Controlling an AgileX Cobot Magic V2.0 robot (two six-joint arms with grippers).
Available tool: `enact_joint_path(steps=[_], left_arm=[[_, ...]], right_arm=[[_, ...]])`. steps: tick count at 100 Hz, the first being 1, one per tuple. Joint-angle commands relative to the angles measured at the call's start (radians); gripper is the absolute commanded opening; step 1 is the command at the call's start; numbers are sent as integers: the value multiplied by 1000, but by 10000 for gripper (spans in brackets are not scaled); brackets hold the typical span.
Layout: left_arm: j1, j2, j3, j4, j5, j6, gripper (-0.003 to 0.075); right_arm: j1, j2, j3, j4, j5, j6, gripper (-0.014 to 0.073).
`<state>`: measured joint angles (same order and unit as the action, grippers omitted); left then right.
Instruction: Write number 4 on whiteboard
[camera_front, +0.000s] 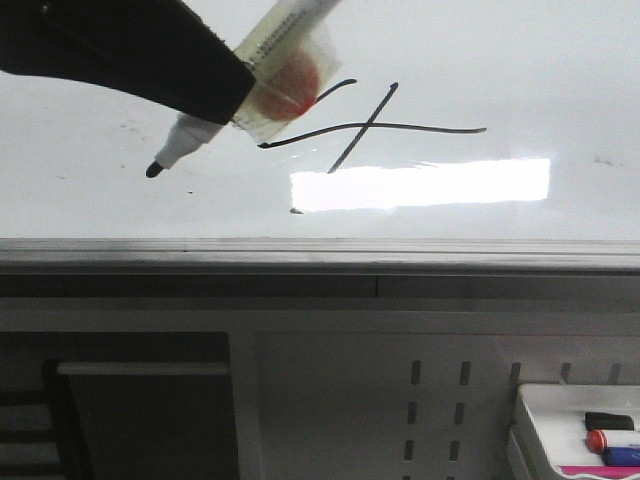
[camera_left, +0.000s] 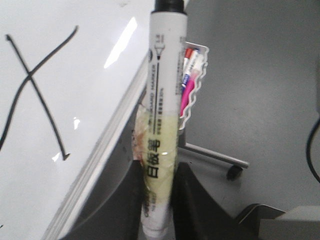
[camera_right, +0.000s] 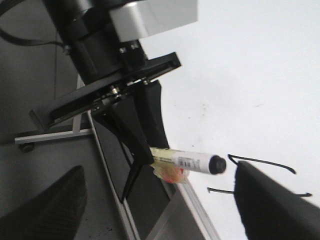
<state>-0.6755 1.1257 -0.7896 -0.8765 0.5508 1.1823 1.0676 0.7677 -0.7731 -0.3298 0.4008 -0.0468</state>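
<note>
The whiteboard (camera_front: 520, 70) carries the number 4 (camera_front: 372, 126), thin black strokes with a long horizontal bar. My left gripper (camera_front: 238, 92) is shut on a white marker (camera_front: 200, 132) wrapped in yellowish tape. The marker's black tip (camera_front: 155, 170) points at the board, left of the strokes; I cannot tell if it touches. In the left wrist view the marker (camera_left: 164, 100) stands between the fingers of the left gripper (camera_left: 162, 170), with the strokes (camera_left: 31, 75) on the board (camera_left: 75, 115). My right gripper (camera_right: 160, 215) is open and empty, looking at the left gripper (camera_right: 149, 156), marker (camera_right: 192, 161) and strokes (camera_right: 260, 162).
A grey metal rail (camera_front: 300, 255) runs along the board's near edge. A white tray (camera_front: 540, 420) of markers sits at the lower right, also in the left wrist view (camera_left: 197, 50). A stand leg with a caster (camera_left: 232, 172) lies on the floor.
</note>
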Motion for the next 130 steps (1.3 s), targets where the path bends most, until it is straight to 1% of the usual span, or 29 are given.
enact_joint_path(steps=[1,5,12,17,19,24,26,27,28,31,37,47,60,72,93,100,108,130], left_arm=[[3,-14,-4,-65,-127,-50,-20],[3,-14,14,-95,-184,-57,-20],[3,-14,44,-185,-291,-57,-20],[3,-14,64,-268,-380,-57,-20],[3,-14,73,-309,-420,-57,-20],[3,-14,90,-398,-514,-57,-20],[3,-11,95,-432,-551,-57,-20],[3,-9,97,-443,-564,-57,-20],[3,-9,100,-462,-575,-57,-20],[3,-4,103,-491,-627,-55,-20],[3,16,104,-517,-695,-55,-20],[3,56,100,-519,-740,-55,-20],[3,129,79,-549,-747,-55,-20],[3,189,40,-607,-766,-57,-20],[3,276,-49,-632,-749,-57,-20],[3,302,-67,-670,-749,-57,-20],[3,325,-71,-707,-752,-57,-20],[3,348,-71,-706,-773,-57,-20]], right_arm=[[-34,-26,-36,-17,-49,0,536],[-44,-32,-36,-17,-37,0,512],[-52,-47,-36,-12,-10,5,409],[-53,-55,-36,-12,12,16,284],[-53,-57,-36,-12,18,26,249],[-53,-62,-36,-12,39,47,105],[-53,-64,-36,-12,44,47,69],[-53,-66,-36,-12,50,47,15],[-53,-66,-36,-12,50,47,15],[-53,-68,-36,-12,57,47,-69],[-55,-68,-36,-12,58,47,-61],[-55,-68,-36,-12,56,47,-62],[-55,-68,-36,-12,56,47,-62],[-55,-68,-36,-12,56,47,-62],[-55,-68,-36,-6,58,54,-62],[-55,-68,-36,-6,58,56,-62],[-55,-68,-36,-6,58,63,-62],[-55,-68,-36,-6,60,79,-62]])
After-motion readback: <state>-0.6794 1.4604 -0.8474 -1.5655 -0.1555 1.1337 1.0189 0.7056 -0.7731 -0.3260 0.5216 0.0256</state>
